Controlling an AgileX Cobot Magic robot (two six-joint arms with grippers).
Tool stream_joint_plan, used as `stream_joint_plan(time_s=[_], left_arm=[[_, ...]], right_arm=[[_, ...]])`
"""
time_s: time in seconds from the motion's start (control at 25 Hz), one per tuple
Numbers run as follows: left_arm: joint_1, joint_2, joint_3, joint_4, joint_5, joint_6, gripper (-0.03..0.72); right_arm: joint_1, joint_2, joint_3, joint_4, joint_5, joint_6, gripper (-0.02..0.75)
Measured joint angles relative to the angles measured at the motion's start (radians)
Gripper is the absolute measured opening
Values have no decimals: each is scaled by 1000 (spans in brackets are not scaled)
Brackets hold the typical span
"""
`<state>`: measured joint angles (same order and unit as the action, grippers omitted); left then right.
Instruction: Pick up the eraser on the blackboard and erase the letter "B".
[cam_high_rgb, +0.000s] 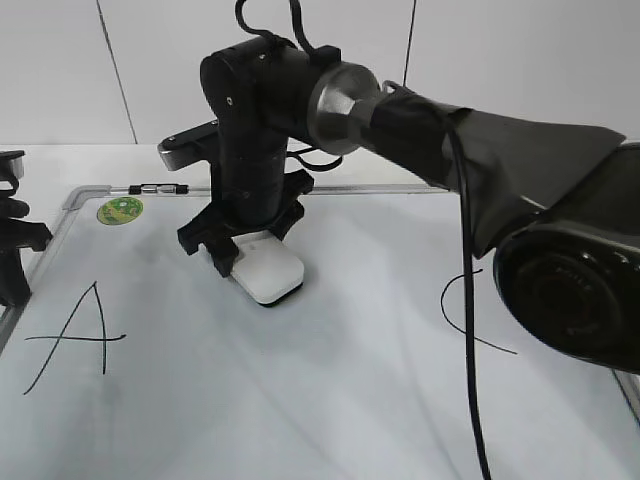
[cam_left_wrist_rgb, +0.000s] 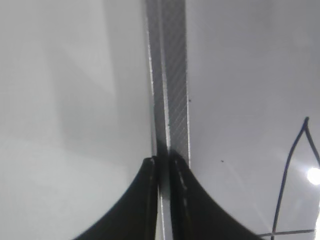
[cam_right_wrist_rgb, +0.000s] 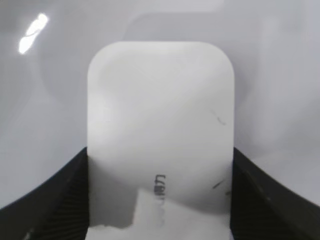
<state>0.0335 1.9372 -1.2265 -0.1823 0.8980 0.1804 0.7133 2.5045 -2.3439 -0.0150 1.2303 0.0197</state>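
Right hand (cam_high_rgb: 243, 243): clamped on the white rounded-rectangle plastic eraser (cam_high_rgb: 266, 267), fingers on either flank, its dark underside flat on the large white dry-erase board with silver-grey frame (cam_high_rgb: 330, 400). No "B" visible beneath, possibly covered. Left hand (cam_left_wrist_rgb: 162, 165): fingers nearly together over the frame edge, gripping nothing.

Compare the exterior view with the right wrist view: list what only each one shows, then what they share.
Only the exterior view shows the letter A, the letter C, the green sticker, the board's frame and the right arm reaching across from the right. No B is visible there.

Only the right wrist view shows the grey lettering on the eraser's top and both fingers pressed against its sides.

Both show the white eraser gripped by the right gripper, resting on the whiteboard.
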Motion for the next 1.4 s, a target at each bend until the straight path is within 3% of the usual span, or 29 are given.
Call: stream_joint_plan(time_s=[0.48,1.16,1.4], left_arm=[[0,0,0,0,0,0,19],[0,0,0,0,0,0,19],[0,0,0,0,0,0,19]], right_arm=[[-35,-195,71,-9,15,11,560],[-404,-677,622,-13,15,70,560],[-438,-809,856,-13,15,81,560]])
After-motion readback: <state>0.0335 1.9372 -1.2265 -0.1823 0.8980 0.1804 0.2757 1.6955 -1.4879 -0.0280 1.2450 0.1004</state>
